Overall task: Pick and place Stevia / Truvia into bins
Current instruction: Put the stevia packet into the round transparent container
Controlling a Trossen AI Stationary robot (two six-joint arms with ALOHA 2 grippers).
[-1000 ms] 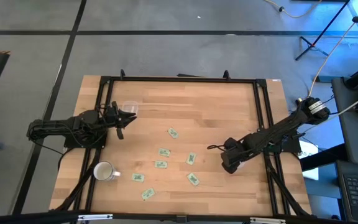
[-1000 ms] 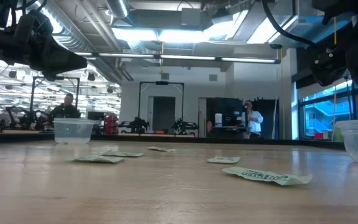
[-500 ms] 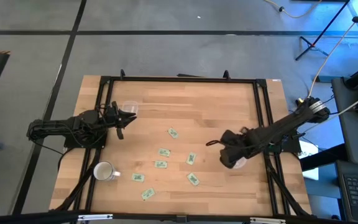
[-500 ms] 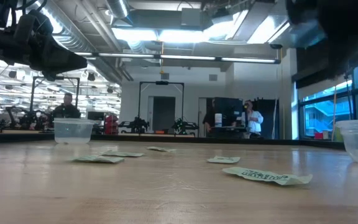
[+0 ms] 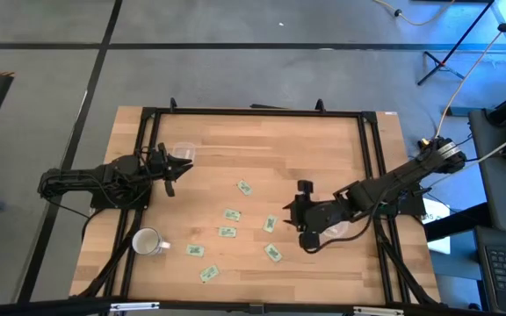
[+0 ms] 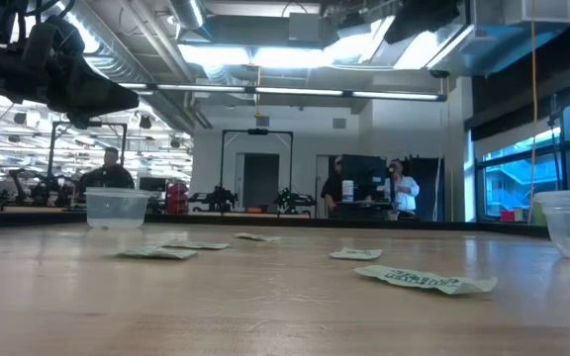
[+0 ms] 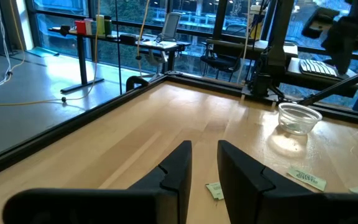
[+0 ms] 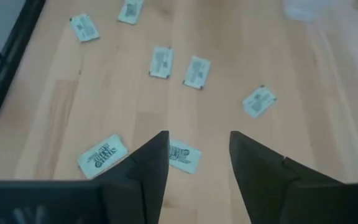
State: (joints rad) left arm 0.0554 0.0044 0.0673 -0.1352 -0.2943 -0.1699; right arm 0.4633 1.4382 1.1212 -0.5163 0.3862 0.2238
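Several pale green and white Stevia sachets (image 5: 232,214) lie flat and scattered on the wooden table, also in the right wrist view (image 8: 161,62). One clear bin (image 5: 184,151) stands by the far left. The other bin (image 5: 339,231) stands at the right, partly under my right arm. My right gripper (image 5: 295,212) hovers open above the table, right of the sachets, pointing slantwise down. A sachet (image 8: 183,155) shows on the table between its fingers (image 8: 157,155). My left gripper (image 5: 183,164) waits beside the left bin, its fingers (image 7: 182,162) a little apart with nothing between them.
A white mug (image 5: 148,242) stands near the table's front left corner. A black frame (image 5: 253,112) runs along the table's edges. Bare wood lies across the far half of the table. People stand in the room beyond the table in the low view.
My right gripper has risen from over the right bin and swung toward the table's left, toward the sachets, rolling its wrist as it went. It has stayed open. In the low view the arm has lifted out of the upper right.
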